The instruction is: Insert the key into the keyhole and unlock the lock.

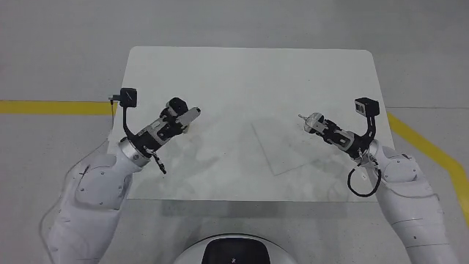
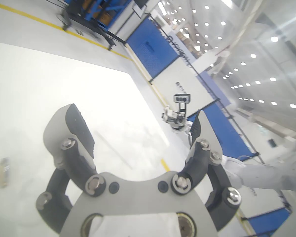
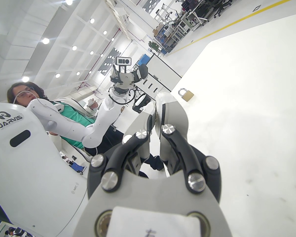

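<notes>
Left gripper (image 2: pixel 135 114) gapes wide, right gripper (image 3: pixel 157 107) pinched shut, padlock (image 3: pixel 186 94) lies on table (image 3: pixel 249 104).

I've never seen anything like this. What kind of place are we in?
Most likely a big industrial hall or robotics lab. Rows of ceiling lights hang high overhead, yellow floor lines mark the ground, and blue partition panels and workbenches crowded with equipment stand beyond the white table.
</notes>
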Controlling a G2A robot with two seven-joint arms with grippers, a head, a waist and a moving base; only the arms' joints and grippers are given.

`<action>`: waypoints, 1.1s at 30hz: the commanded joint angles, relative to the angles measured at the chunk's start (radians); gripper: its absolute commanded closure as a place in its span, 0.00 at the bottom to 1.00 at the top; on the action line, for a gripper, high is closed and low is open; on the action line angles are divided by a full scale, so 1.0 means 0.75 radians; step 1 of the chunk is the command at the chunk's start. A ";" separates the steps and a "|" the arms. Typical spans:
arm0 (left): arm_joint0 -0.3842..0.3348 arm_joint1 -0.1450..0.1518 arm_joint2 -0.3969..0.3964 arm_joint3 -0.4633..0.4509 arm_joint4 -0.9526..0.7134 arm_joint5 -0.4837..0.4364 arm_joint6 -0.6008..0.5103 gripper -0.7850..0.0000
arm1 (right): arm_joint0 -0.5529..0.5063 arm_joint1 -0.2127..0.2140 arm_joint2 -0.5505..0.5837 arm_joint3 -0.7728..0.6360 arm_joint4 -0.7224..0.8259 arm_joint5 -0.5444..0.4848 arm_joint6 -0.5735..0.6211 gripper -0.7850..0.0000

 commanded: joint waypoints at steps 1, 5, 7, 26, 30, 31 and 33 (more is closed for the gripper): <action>0.135 0.008 -0.087 -0.092 0.128 0.030 0.035 0.00 | 0.000 0.000 0.000 0.000 0.000 0.000 0.000 1.00; 0.344 0.015 -0.162 -0.166 0.314 0.123 0.053 0.00 | 0.000 0.000 0.000 0.000 0.000 0.000 0.000 1.00; 0.402 0.016 -0.161 -0.152 0.403 0.169 0.054 0.00 | 0.000 0.000 0.000 0.000 0.000 0.000 0.000 1.00; 0.005 -0.009 0.150 0.213 0.892 0.454 0.056 0.26 | 0.000 0.000 0.000 0.000 0.000 0.000 0.000 1.00; -0.072 -0.014 0.200 0.286 0.927 0.447 0.020 0.29 | 0.000 0.000 0.000 0.000 0.000 0.000 0.000 1.00; -0.090 -0.015 0.212 0.305 0.943 0.445 0.011 0.30 | 0.000 0.000 0.000 0.000 0.000 0.000 0.000 1.00; -0.122 -0.018 0.233 0.334 0.949 0.444 0.005 0.31 | 0.000 0.000 0.000 0.000 0.000 0.000 0.000 1.00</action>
